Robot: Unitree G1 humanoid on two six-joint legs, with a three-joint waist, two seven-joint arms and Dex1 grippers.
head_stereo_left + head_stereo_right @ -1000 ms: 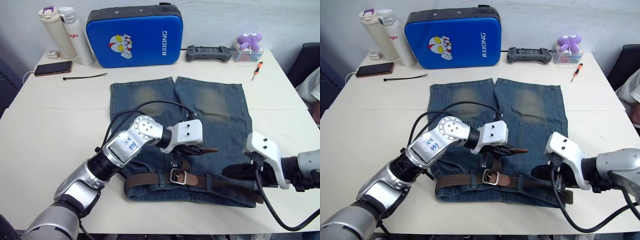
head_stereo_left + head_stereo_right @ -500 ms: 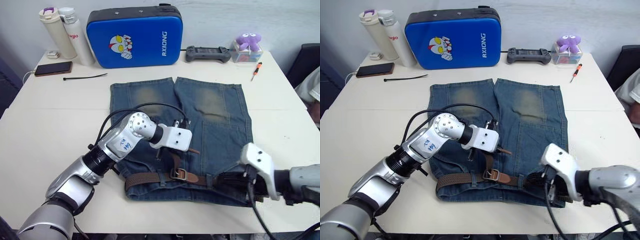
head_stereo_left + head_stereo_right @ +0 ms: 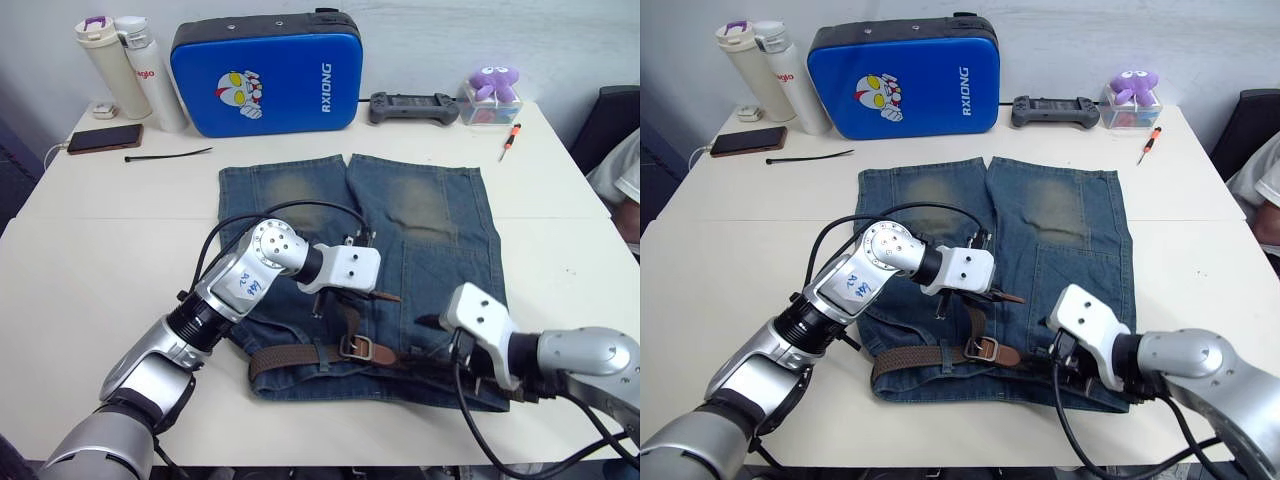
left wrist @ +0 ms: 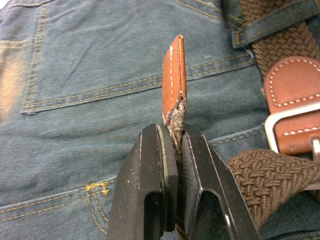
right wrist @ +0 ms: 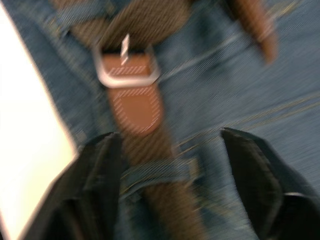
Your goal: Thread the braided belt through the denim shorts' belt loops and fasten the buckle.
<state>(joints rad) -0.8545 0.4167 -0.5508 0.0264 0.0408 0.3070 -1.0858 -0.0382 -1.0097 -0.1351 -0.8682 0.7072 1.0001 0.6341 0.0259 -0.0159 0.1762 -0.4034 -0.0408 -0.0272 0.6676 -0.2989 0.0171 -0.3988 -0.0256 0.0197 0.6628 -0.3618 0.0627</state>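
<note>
The denim shorts [image 3: 420, 240] lie flat on the white table [image 3: 100, 260], waistband toward me. Along the waistband runs the braided belt [image 3: 290, 358], passing under belt loops [image 5: 157, 172]. Its silver buckle [image 3: 355, 348] lies near the middle, with the strap passing through it. My left gripper [image 4: 178, 140] is shut on the belt's tan leather tip [image 4: 175, 75], holding it up just above the buckle. My right gripper [image 5: 170, 140] is open, its fingers [image 5: 100, 165] set wide either side of the belt, just right of the buckle [image 5: 127, 70].
Along the table's back stand a blue case [image 3: 268, 70], two bottles [image 3: 120, 65], a phone [image 3: 104, 137] and a black cable tie [image 3: 168, 154]. A controller [image 3: 414, 107], a purple toy [image 3: 497, 82] and a screwdriver [image 3: 511, 141] lie back right. A person's sleeve [image 3: 620, 180] shows at the right edge.
My right gripper has opened and slid left along the waistband toward the buckle. My left gripper has come down a little, still holding the belt tip.
</note>
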